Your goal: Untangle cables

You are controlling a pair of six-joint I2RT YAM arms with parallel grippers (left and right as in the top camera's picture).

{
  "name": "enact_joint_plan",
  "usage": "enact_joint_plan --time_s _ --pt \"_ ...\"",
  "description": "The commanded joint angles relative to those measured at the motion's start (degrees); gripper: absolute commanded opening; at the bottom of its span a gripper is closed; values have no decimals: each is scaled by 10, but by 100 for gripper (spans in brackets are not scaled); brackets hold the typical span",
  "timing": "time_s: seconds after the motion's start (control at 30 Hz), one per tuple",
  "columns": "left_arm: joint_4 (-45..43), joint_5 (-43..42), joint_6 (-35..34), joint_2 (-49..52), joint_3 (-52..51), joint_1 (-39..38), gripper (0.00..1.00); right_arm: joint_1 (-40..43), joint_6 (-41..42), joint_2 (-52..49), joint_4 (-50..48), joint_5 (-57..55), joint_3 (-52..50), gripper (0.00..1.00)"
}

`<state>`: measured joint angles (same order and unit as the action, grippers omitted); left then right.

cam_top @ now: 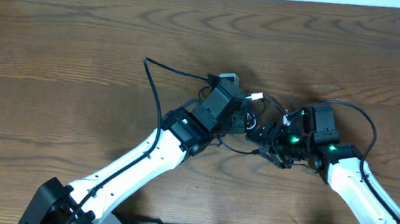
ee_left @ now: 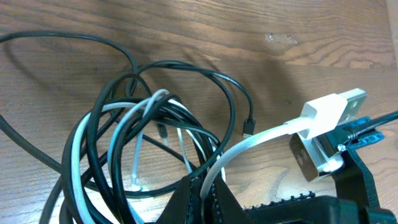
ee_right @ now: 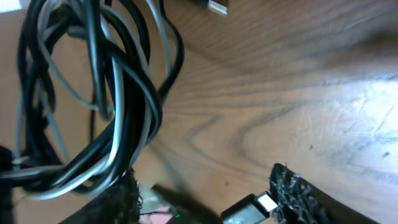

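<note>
Pinching the cables (ee_left: pixel 134 134) with the left end effector (ee_left: pixel 200 194), pressed together on the knot, loops fanning out just ahead of its tips over the bench (ee_left: pixel 311 37). Right end effector (ee_right: pixel 205 196) spread, gripping nothing visible, tangle up and to its left. Probably calls for drawing the white cable (ee_left: pixel 261 138) lengthwise, rightward from the pinch, toward the nearer right arm.

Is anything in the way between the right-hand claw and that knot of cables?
Nothing visible. The tangle of cables sits right beside the right gripper, whose jaws stand open; nothing lies between them.
</note>
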<state>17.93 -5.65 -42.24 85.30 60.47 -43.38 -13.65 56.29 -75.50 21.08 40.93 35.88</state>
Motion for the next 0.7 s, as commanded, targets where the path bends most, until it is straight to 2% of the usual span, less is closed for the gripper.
enact_joint_plan --time_s 0.0,0.17,0.5,0.67 --pt "2 -1 -7 -2 10 0 8 14 50 0 -8 70 0 67" --pt "2 1 -7 -2 10 0 8 20 97 0 -9 85 0 67" --pt "2 -2 -12 -2 10 0 8 14 191 -1 -57 35 0 58" --pt "2 -3 -13 -2 10 0 8 5 206 -1 -81 31 0 54"
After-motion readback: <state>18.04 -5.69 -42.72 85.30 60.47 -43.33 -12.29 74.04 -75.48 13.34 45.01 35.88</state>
